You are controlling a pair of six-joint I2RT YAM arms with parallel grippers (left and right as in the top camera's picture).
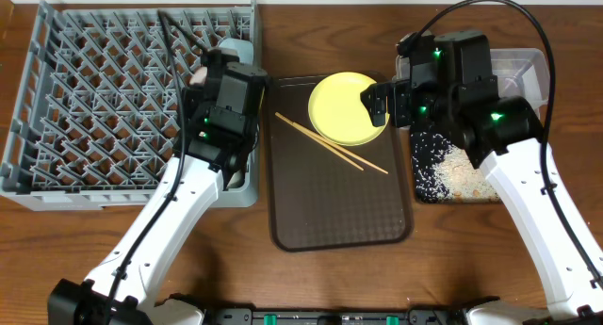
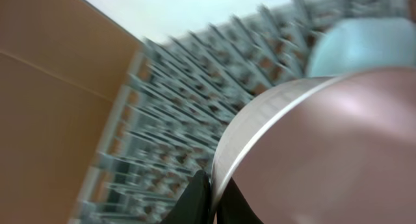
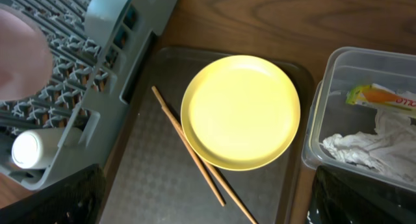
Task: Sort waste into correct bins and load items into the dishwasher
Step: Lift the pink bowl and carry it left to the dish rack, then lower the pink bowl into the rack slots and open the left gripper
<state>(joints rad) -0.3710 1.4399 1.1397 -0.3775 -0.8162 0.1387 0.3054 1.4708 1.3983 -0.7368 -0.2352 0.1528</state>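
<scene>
Wooden table: left fingers clench pale bowl (pinkish inside), right fingers gape.

Table seen from above. The dish rack fills the left side. The serving tray lies just right of it, at centre. The shallow tray lies just right of the serving tray, with the tub directly behind it.

The plate sits on the serving tray's far end. The chopsticks lie slantwise on the same tray, along the plate's near-left rim.

The food scraps lie in the shallow tray. The wrapper and the tissue lie in the tub, the wrapper behind the tissue.

The first bowl sits in the rack's far right corner. The second bowl is over the pegs just beside it, on its near-left. The cup lies among the pegs just inside the rack's right wall, nearer than both bowls.
</scene>
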